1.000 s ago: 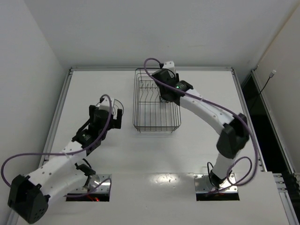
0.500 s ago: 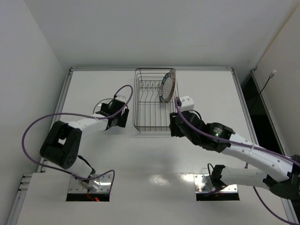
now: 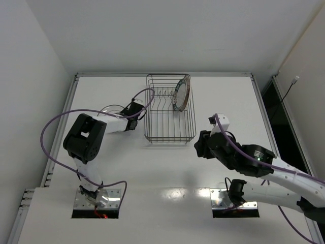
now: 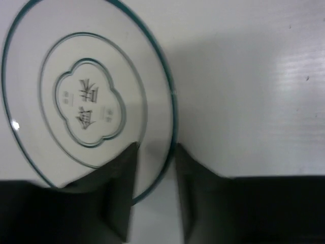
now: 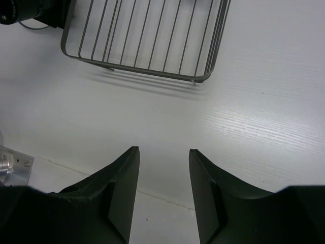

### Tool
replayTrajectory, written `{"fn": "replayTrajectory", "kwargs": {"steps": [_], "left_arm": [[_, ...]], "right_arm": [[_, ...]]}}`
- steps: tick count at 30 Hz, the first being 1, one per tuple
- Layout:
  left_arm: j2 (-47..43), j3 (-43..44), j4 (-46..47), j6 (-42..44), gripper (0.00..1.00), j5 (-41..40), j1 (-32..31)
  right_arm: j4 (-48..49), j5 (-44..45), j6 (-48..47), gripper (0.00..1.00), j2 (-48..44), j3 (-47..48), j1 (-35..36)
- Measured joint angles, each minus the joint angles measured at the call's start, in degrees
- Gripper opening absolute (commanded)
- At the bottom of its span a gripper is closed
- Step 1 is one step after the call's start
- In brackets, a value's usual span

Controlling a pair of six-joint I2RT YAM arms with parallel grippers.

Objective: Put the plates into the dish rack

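A pale plate [image 4: 89,104] with a thin dark edge and a mark at its centre lies flat on the table, left of the dish rack [image 3: 167,136]. My left gripper [image 4: 155,146] straddles its right rim, one finger over the plate, the other against its outer edge, closed in on the lip. In the top view the left gripper [image 3: 136,108] sits just beside the rack's left wall. A blue-rimmed plate [image 3: 181,94] stands on edge at the rack's far right. My right gripper [image 5: 162,150] hangs open and empty over bare table, near the rack's front right corner [image 5: 203,76].
The left arm's elbow [image 3: 84,140] folds back over the table's left side, with a purple cable looping above it. The right arm [image 3: 254,157] lies low along the near right. Metal base plates [image 3: 236,201] sit at the near edge. Walls close in on both sides.
The right arm has left the blue-rimmed plate standing in the rack and drawn back to the near right. The left arm swung round and its jaws closed in on the pale plate's rim.
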Motion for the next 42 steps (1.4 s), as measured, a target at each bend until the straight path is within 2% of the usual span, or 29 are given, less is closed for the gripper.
{"fn": "replayTrajectory", "kwargs": {"steps": [1, 2, 11, 17, 22, 28, 32, 37, 42], "left_arm": [[1.16, 0.74, 0.2, 0.37, 0.14, -0.15, -0.02], [2.01, 1.2, 0.42, 0.87, 0.0, -1.09, -0.11], [3.52, 2.34, -0.79, 3.98, 0.0, -5.6, -0.09], [-1.77, 5.25, -9.88, 1.29, 0.0, -5.57, -0.28], [-9.75, 16.55, -15.74, -2.97, 0.0, -6.12, -2.12], [-14.43, 33.79, -16.59, -5.46, 0.0, -7.26, -9.01], [-17.38, 37.22, -9.55, -6.51, 0.0, -3.28, -13.62], [-20.57, 30.4, 8.5, -14.47, 0.0, 7.72, -14.1], [-17.51, 23.43, 21.38, -22.25, 0.0, 12.61, -12.94]], "right_arm": [[-0.33, 0.02, 0.31, 0.4, -0.28, -0.04, 0.02], [-0.7, 0.04, 0.55, 0.4, -0.5, -0.07, 0.07], [-4.66, 0.39, 2.19, 0.39, -3.3, -0.17, 0.22], [-6.45, 0.33, 3.45, 0.37, -5.86, -2.14, 0.22], [-8.81, 0.42, 5.33, 0.36, -7.45, -4.79, 0.22], [-10.25, 0.55, 8.09, 0.32, -9.05, -11.47, 0.22], [-10.14, -0.07, 10.27, 0.3, -10.14, -15.21, 0.22], [-8.35, -1.77, 12.74, 0.3, -11.54, -19.41, 0.22], [-5.88, -4.74, 14.23, 0.28, -11.45, -24.35, 0.22]]}}
